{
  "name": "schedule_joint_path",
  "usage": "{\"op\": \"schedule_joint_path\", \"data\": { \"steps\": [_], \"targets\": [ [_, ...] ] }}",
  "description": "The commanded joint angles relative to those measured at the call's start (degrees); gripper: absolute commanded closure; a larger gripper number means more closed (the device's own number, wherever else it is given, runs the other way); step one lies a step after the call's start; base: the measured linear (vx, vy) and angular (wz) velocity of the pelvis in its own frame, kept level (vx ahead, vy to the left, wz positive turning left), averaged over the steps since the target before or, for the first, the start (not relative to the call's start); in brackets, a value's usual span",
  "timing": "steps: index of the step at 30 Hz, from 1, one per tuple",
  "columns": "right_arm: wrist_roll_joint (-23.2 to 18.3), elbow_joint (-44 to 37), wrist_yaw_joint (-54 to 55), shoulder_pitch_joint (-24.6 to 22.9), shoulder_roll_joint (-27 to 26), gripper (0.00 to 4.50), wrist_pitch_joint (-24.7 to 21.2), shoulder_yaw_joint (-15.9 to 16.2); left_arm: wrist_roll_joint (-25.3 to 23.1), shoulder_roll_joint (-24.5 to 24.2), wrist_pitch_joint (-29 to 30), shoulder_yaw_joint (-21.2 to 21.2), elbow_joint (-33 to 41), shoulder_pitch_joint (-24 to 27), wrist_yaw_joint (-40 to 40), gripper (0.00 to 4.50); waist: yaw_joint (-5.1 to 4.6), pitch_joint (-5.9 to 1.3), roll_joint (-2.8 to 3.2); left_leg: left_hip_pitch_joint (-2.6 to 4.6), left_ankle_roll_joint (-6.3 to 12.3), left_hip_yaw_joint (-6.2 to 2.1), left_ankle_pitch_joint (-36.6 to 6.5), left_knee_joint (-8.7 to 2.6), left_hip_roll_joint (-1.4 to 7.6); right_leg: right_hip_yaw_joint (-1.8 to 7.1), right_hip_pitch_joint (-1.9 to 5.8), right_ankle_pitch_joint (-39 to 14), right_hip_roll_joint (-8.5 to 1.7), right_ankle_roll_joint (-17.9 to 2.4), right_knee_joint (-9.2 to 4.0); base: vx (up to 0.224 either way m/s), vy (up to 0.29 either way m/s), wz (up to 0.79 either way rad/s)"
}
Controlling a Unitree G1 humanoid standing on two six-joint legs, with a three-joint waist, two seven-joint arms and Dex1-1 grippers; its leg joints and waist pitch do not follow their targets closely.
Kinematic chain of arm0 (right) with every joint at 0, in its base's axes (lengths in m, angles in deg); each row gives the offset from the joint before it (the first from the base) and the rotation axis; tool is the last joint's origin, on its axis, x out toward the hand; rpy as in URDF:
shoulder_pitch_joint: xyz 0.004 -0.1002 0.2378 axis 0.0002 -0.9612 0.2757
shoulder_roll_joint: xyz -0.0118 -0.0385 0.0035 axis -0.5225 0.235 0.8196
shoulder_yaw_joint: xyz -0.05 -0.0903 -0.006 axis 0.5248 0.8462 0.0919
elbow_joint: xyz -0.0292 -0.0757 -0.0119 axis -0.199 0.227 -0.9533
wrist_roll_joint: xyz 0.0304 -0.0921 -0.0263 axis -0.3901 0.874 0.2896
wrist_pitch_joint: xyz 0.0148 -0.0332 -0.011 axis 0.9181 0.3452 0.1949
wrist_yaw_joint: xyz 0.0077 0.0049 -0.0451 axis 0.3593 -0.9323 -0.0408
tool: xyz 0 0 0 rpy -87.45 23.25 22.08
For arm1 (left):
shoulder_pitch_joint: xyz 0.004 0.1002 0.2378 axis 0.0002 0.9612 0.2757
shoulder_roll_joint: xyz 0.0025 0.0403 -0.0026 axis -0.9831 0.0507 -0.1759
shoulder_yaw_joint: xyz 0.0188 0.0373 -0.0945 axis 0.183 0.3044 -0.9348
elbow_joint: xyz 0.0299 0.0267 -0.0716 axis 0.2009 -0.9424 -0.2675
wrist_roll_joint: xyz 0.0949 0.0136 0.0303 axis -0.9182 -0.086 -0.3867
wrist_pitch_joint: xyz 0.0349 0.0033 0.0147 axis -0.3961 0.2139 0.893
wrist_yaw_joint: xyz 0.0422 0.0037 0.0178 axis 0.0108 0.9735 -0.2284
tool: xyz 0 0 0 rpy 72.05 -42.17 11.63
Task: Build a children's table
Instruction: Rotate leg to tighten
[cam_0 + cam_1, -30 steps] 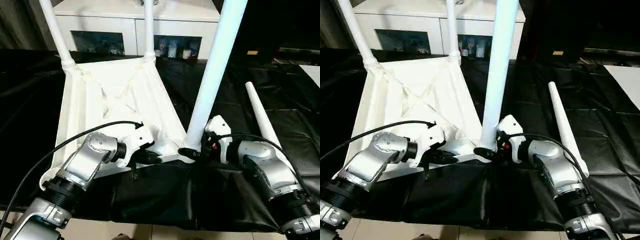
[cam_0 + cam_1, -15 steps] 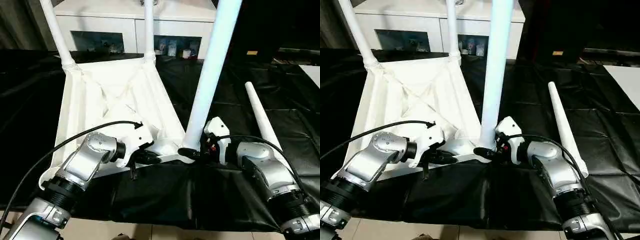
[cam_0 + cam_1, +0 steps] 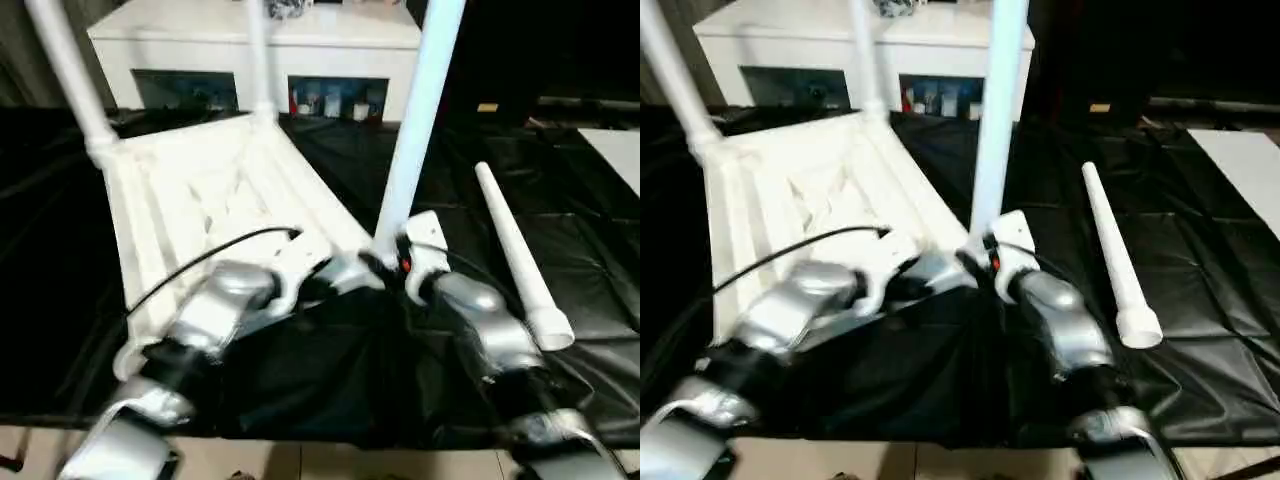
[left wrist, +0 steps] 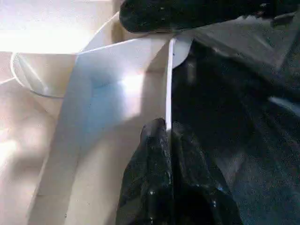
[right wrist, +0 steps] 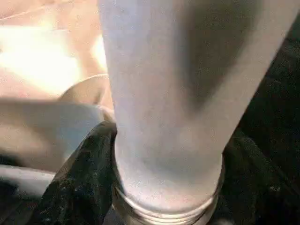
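Worktop (image 3: 590,230) draped in black; tabletop (image 3: 190,190) upside down at 10 o'clock, ribs up, two legs standing in its far sockets. Third leg (image 3: 415,120) upright at near right corner, right gripper (image 5: 159,187) fingers clamped round its base. Loose leg (image 3: 515,255) lying at 3 o'clock. Left gripper (image 4: 168,136) fingers pinch the tabletop's near rim

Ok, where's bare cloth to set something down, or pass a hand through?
Black cloth lies bare right of the loose white tapered leg, and between that leg and the upright white leg. It is crowded at the white ribbed tabletop's near corner, where left hand and right hand meet.
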Motion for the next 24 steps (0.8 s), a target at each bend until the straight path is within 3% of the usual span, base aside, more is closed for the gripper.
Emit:
{"op": "schedule_joint_path", "data": {
  "steps": [1, 5, 10, 11, 15, 17, 20, 22, 23, 24],
  "targets": [
    [1.56, 8.29, 11.49, -0.09, -2.72, 1.78, -3.55, -1.85, -0.91, 2.01, 0.46, -3.45, -2.04, -3.29, -7.62, 4.5, -0.29, -3.48, 0.29, 0.93, -1.02, -1.81, -13.93, -4.71, 2.85, 2.36, 1.74, -17.6, -3.61, -11.4, -4.67, 0.0, 0.0, 0.0],
    [3.42, 14.26, 20.95, 2.93, -6.76, 1.79, -2.05, -2.09, -1.48, 4.21, -0.05, -3.62, -4.04, -4.49, -10.46, 4.5, -0.33, -3.65, 0.07, 0.93, -1.36, -1.85, -14.34, -4.67, 2.72, 2.29, 1.73, -16.74, -3.81, -10.98, -4.54, 0.0, 0.0, 0.0],
    [2.78, 14.75, 20.06, 3.78, -8.39, 1.79, 0.65, -2.58, -1.49, 4.0, -0.79, -3.32, -3.5, -4.19, -9.63, 4.5, -0.12, -3.69, 0.01, 0.6, 0.02, -1.7, -12.48, -4.65, 2.79, 2.32, 2.1, -13.15, -3.83, -10.94, -4.23, 0.0, 0.0, 0.0],
    [0.92, 14.2, 17.11, 4.11, -9.14, 1.23, 3.83, -4.21, -1.29, 3.44, -1.26, -3.27, -3.15, -3.68, -8.76, 4.5, -0.21, -3.62, 0.03, 0.63, 0.28, -1.62, -13.18, -4.67, 2.76, 2.31, 2.04, -13.54, -3.78, -11.02, -4.31, 0.0, 0.0, 0.0],
    [0.26, 11.85, 15.61, 3.75, -8.99, 1.03, 6.47, -4.83, -1.1, 2.86, -2.08, -2.97, -3.05, -3.21, -7.79, 4.5, -0.3, -3.64, 0.23, 0.47, 0.45, -1.74, -13.46, -4.73, 2.77, 2.31, 2.19, -14.41, -3.83, -11.0, -4.4, 0.0, 0.0, 0.0],
    [-0.14, 9.54, 15.96, 3.4, -8.25, 0.68, 7.09, -4.96, -0.93, 2.77, -2.76, -2.86, -3.16, -3.11, -7.29, 4.5, -0.35, -3.66, 0.09, 0.56, 0.62, -1.68, -12.51, -4.72, 2.84, 2.27, 2.14, -13.26, -3.68, -11.27, -4.25, 0.0, 0.0, 0.0],
    [0.69, 2.08, 15.01, 1.27, -5.31, 0.68, 6.15, -3.89, -0.66, 2.99, -5.99, -3.02, -3.34, -3.37, -7.04, 4.5, -0.27, -3.52, -0.07, 0.49, 1.05, -1.61, -12.43, -4.71, 2.78, 2.3, 2.17, -13.49, -3.65, -11.32, -4.45, 0.0, 0.0, 0.0],
    [1.46, -2.7, 12.84, -0.63, -3.64, 0.68, 5.27, -3.52, 0.31, 3.55, -7.26, -3.97, -3.18, -3.68, -7.11, 4.5, 0.1, -3.73, -0.18, 0.43, 1.79, -1.51, -10.21, -4.51, 2.82, 2.36, 2.37, -11.2, -3.63, -11.2, -4.07, 0.0, 0.0, 0.0],
    [1.43, -5.14, 11.81, -1.79, -2.85, 0.66, 4.56, -3.53, 1.14, 3.88, -7.43, -4.76, -2.67, -3.78, -7.08, 4.07, 0.24, -3.71, -0.1, 0.3, 2.25, -1.47, -9.19, -4.43, 2.83, 2.44, 2.52, -10.09, -3.7, -11.37, -4.01, 0.0, 0.0, 0.0],
    [1.18, -7.09, 10.79, -2.81, -2.27, 0.66, 4.08, -3.73, 2.1, 4.05, -7.32, -5.4, -1.73, -3.73, -6.51, 4.07, 0.3, -3.86, -0.09, 0.29, 2.57, -1.48, -8.51, -4.33, 2.84, 2.44, 2.55, -9.1, -3.73, -11.64, -3.88, 0.0, 0.0, 0.0]
  ]
}}
